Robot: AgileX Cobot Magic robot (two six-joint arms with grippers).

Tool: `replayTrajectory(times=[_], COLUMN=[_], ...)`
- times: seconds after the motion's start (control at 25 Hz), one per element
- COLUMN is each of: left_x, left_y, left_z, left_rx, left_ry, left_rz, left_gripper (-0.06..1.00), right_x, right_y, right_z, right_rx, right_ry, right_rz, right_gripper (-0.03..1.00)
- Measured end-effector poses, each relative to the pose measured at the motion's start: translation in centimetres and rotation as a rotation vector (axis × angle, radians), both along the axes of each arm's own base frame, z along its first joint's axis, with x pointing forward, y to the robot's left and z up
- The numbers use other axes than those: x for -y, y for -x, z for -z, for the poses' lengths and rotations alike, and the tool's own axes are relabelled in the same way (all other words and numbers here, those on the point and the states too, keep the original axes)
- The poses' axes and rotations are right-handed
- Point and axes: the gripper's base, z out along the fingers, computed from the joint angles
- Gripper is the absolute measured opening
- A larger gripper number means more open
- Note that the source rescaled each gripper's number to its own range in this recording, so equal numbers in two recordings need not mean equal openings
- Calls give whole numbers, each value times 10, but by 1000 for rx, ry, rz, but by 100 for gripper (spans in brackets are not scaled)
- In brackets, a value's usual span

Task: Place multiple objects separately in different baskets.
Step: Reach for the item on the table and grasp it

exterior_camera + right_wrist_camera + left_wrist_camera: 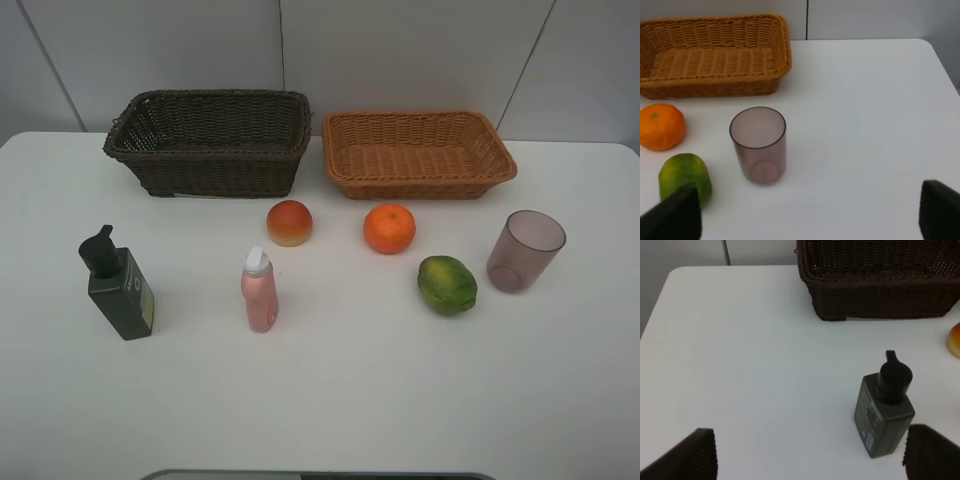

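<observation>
progress is zero as far as the views show: both baskets are empty, and all six objects stand or lie on the white counter (pixel 350 400). on the left side, the left claw (pixel 810 455) has its jaws wide apart and holds nothing. in its wrist view the dark green pump bottle (pixel 120 290) stands upright just before it, near one finger. behind the bottle, at the back of the counter, is the deep dark brown basket (pixel 215 178), with nothing inside. next comes the pink bottle (pixel 259 292) with a white cap, upright. behind it lies the red-yellow peach-like fruit (pixel 289 222), close before the brown basket's right corner. the orange (pixel 389 228) lies before the shallow tan basket (pixel 420 187), which is empty too. the green citrus fruit (pixel 447 284) lies near the orange. to its right, near but apart, the translucent purple cup (pixel 525 252) stands with its mouth up. the right claw (pixel 807 215) is spread wide as well, with nothing between its jaws; the cup and the green fruit are before it. so every placing is left to do. i judge that nothing blocks the way: the objects are apart from each other, the baskets are open from above, and behind them is only the tiled wall (pixel 400 50).
</observation>
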Motion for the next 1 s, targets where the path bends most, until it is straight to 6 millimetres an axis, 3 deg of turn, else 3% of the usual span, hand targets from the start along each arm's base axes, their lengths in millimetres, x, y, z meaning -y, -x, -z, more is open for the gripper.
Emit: replayTrajectory(times=[0.12,0.36,0.44,0.52,0.56,0.68,1.0], left_x=[2,8,11,12,14,17,30], left_y=[-16,-76,-98,-106,-124,-149,-194], left_z=[-13,-21,-18,-16,-10,1,26], left_rx=[-70,-297,-380,-413,-491,-598,-767], left_ry=[-8,4,19,26,34,40,138], left_rz=[0,-23,-37,-45,-62,-84,-89], left_gripper=[94,96,99,99,100,100,100], right_x=[0,0,0,0,0,0,0], right_y=[0,0,0,0,0,0,0], right_z=[0,0,0,0,0,0,0], right_rx=[0,0,0,0,0,0,0], right_ry=[0,0,0,0,0,0,0], right_rz=[0,0,0,0,0,0,0], right_gripper=[89,89,89,89,89,89,89])
